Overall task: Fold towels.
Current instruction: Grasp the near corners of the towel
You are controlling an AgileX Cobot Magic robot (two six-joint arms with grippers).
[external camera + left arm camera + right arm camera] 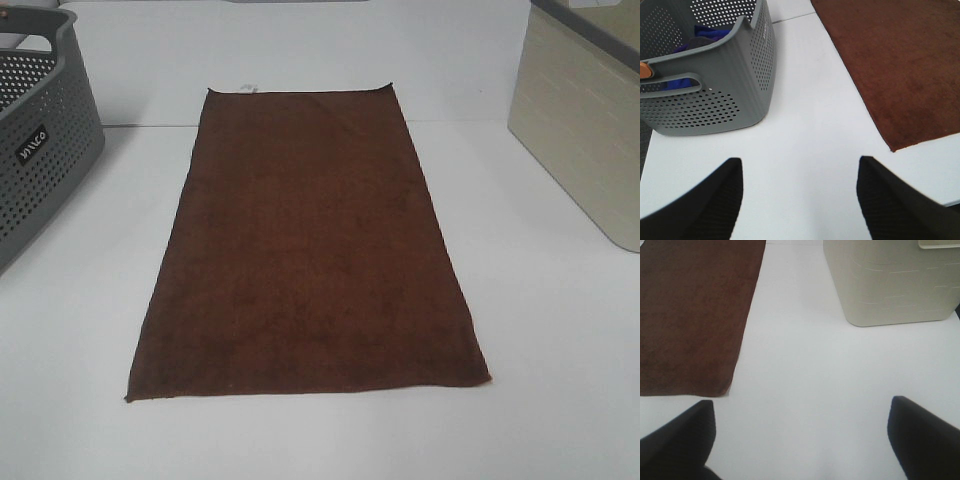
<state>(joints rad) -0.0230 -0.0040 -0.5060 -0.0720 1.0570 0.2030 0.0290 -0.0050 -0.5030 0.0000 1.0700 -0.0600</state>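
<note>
A dark reddish-brown towel [305, 250] lies flat and fully spread on the white table, long side running away from me, with a small white tag [249, 87] at its far short edge. It also shows in the left wrist view [900, 65] and the right wrist view [690, 315]. Neither gripper shows in the exterior view. My left gripper [800, 200] is open and empty above bare table, beside the towel's near left corner. My right gripper [800, 440] is open and empty above bare table, beside the towel's near right corner.
A grey perforated basket [40, 140] stands at the left, holding blue and dark cloth [705, 37]. A beige bin [585, 130] stands at the right, also in the right wrist view [890, 280]. White table [540, 330] surrounds the towel.
</note>
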